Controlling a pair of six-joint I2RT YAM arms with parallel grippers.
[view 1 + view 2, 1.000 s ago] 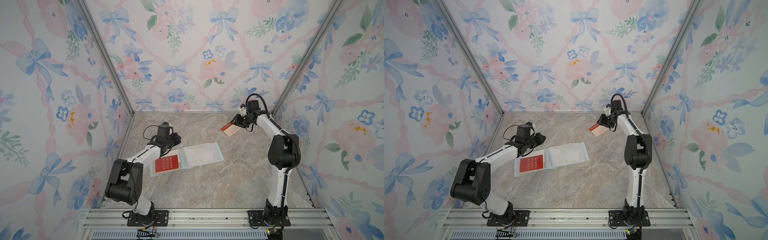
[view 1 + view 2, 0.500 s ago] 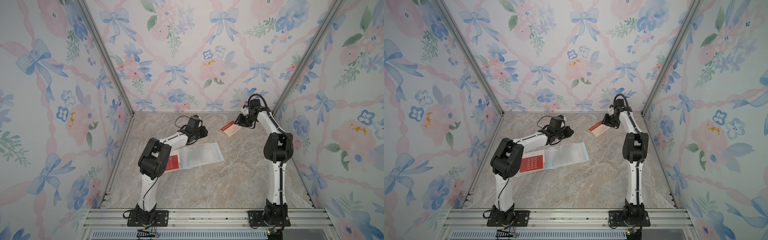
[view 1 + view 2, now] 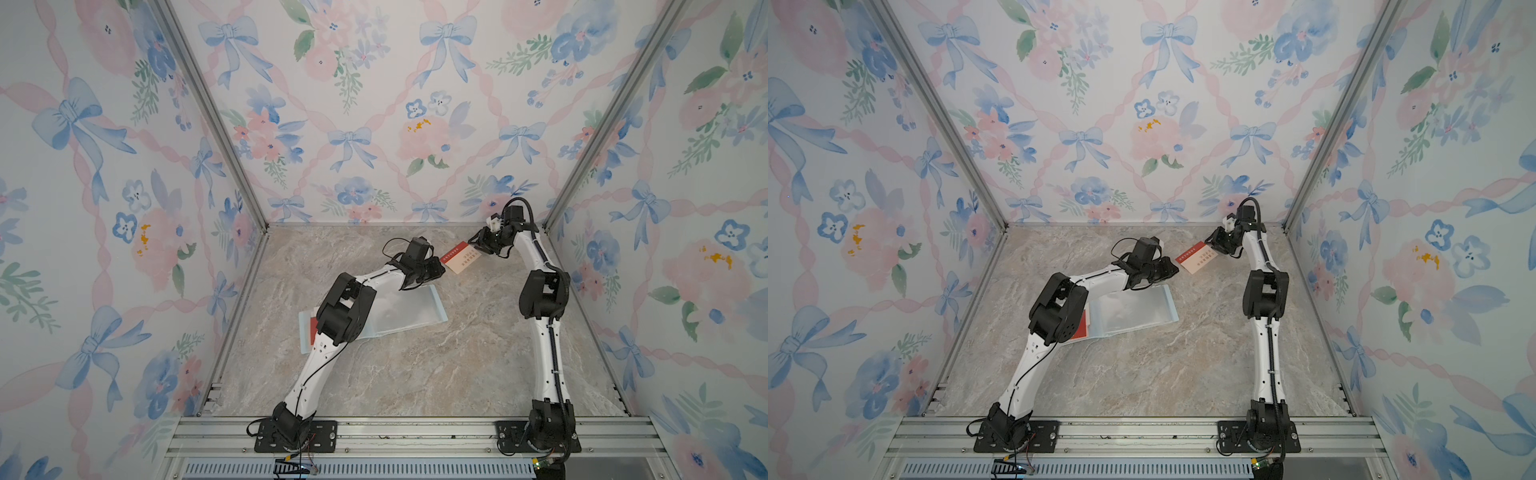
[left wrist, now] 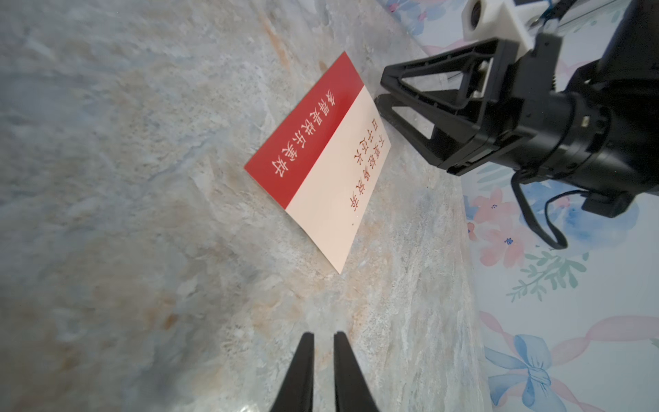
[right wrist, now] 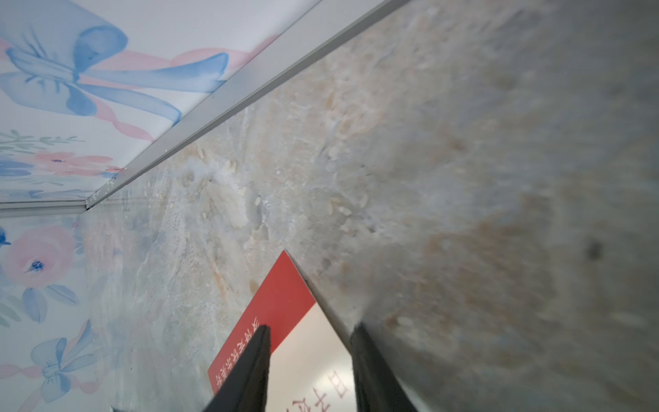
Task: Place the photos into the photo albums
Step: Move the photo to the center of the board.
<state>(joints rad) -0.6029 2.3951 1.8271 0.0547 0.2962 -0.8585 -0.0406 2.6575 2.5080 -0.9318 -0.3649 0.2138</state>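
A photo (image 3: 460, 260) (image 3: 1198, 260), cream with a red band and Chinese print, lies at the back right of the table. My right gripper (image 3: 478, 245) (image 5: 312, 327) is open, its fingers spread over the photo's (image 5: 285, 303) near corner; contact is unclear. The left gripper (image 3: 439, 266) (image 4: 323, 335) points at the photo (image 4: 321, 160) from a short way off, shut to a slim gap and holding nothing. The photo album (image 3: 403, 311) (image 3: 1133, 309) lies open mid-table, showing a clear sleeve page. My left arm partly covers a red photo (image 3: 312, 328) in its left page.
The back-right corner post (image 3: 548, 220) and the wall stand close behind the right gripper (image 4: 381, 89). The back wall's metal rail (image 5: 249, 89) runs along the marble table (image 3: 415, 374). Both arm bases sit on the front rail.
My left arm has swung from the album's left page across to the right, ending beside the photo. The right gripper has stayed at the photo.
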